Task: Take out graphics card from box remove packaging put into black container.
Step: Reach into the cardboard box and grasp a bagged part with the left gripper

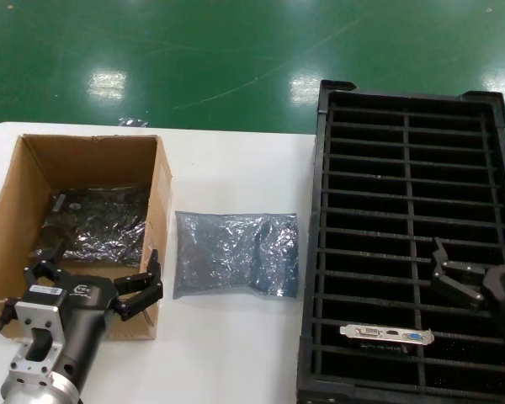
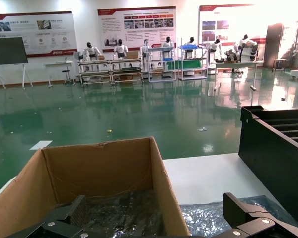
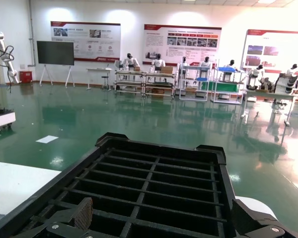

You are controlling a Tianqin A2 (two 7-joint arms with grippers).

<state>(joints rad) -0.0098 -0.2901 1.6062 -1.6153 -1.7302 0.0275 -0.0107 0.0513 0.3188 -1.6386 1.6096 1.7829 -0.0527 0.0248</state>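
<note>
The head camera is looking steeply down on the desk (image 1: pixel 236 353), taking in the box (image 1: pixel 21 210) and the black container (image 1: pixel 320 252). The left wrist camera is sitting low and close behind the box (image 2: pixel 161 193), facing outward across the hall. The right wrist camera is skimming low over the black container (image 3: pixel 154 153), facing likewise.

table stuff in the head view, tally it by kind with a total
Cardboard box: 1
Black slotted tray: 1
Bare graphics card, standing in a tray slot: 1
Bagged card inside the box: 1
Antistatic bag lying flat between box and tray: 1
Total: 5
</note>
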